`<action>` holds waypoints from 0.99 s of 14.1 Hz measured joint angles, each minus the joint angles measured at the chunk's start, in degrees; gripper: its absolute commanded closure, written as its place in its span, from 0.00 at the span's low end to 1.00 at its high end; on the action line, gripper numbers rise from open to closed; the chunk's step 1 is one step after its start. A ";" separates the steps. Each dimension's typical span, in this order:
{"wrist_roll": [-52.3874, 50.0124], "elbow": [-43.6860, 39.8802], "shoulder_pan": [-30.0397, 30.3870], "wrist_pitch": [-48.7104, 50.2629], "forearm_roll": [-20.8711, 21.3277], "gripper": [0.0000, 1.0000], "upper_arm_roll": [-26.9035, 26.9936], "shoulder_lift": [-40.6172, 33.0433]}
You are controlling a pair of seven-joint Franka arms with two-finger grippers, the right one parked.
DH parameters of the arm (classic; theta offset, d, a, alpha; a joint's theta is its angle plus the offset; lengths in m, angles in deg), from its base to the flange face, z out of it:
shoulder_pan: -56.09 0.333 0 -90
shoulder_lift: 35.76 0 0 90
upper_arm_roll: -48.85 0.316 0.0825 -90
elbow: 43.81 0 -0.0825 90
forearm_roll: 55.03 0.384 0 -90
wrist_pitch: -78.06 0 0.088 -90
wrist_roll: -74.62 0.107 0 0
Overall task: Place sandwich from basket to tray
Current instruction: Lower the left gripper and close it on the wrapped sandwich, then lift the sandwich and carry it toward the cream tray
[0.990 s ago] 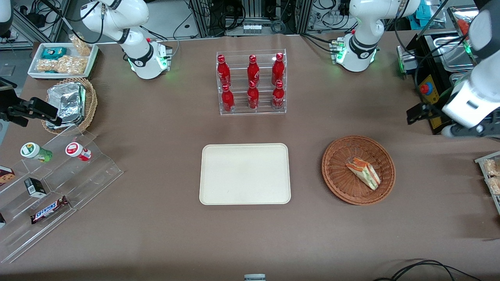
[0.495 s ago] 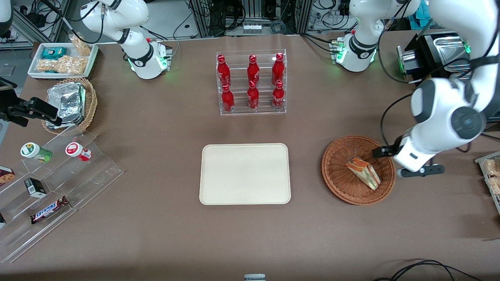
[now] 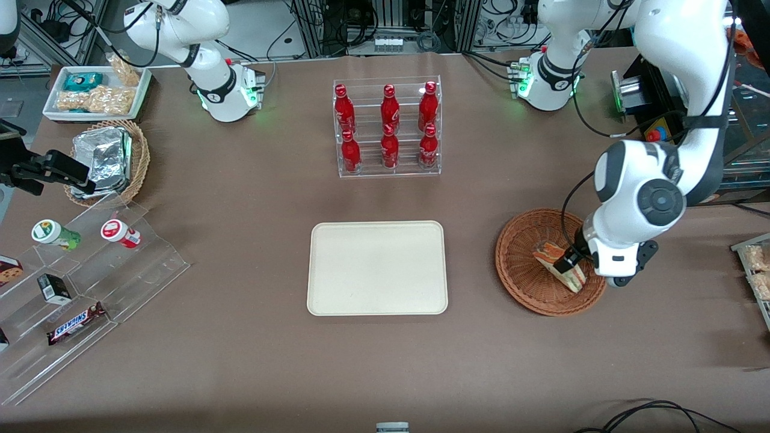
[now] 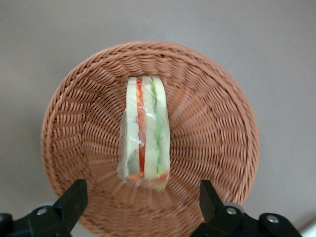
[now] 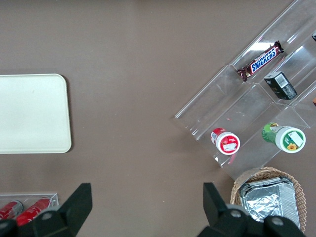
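Note:
The sandwich (image 3: 547, 253), a pale wedge with red and green filling in clear wrap, lies in the round reddish-brown basket (image 3: 521, 264) toward the working arm's end of the table. My left gripper (image 3: 570, 266) hangs just above it, covering part of the wedge. The wrist view looks straight down on the sandwich (image 4: 144, 133) in the basket (image 4: 212, 123). There the gripper (image 4: 142, 198) is open, its black fingers (image 4: 74, 198) spread wider than the wedge and holding nothing. The cream tray (image 3: 377, 267) lies bare beside the basket, mid-table, and its corner (image 5: 29, 113) appears in the right wrist view.
A clear rack of red bottles (image 3: 388, 126) stands farther from the front camera than the tray. Toward the parked arm's end are a stepped acrylic display (image 3: 90, 270) with snacks, a tan basket of foil packets (image 3: 108, 159) and a white snack tray (image 3: 96, 90).
The left arm has swung in from the working arm's end of the table and come down over the basket. The sandwich has not moved.

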 measured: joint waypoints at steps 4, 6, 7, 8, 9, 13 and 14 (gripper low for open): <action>-6.16 0.01 -0.33 -1.92 1.50 0.09 0.02 3.85; -6.67 0.01 -0.33 -1.96 1.53 0.82 0.12 5.20; -6.70 0.01 -0.32 -1.96 1.56 0.92 0.18 5.72; -6.70 0.01 -0.30 -1.88 1.60 0.95 0.26 6.01; -6.62 -0.07 -0.29 -1.38 1.71 0.95 0.31 6.03; -4.96 -6.45 -0.30 9.83 1.98 0.95 0.31 5.81; -4.77 -9.09 -0.31 12.83 1.98 0.95 0.25 5.65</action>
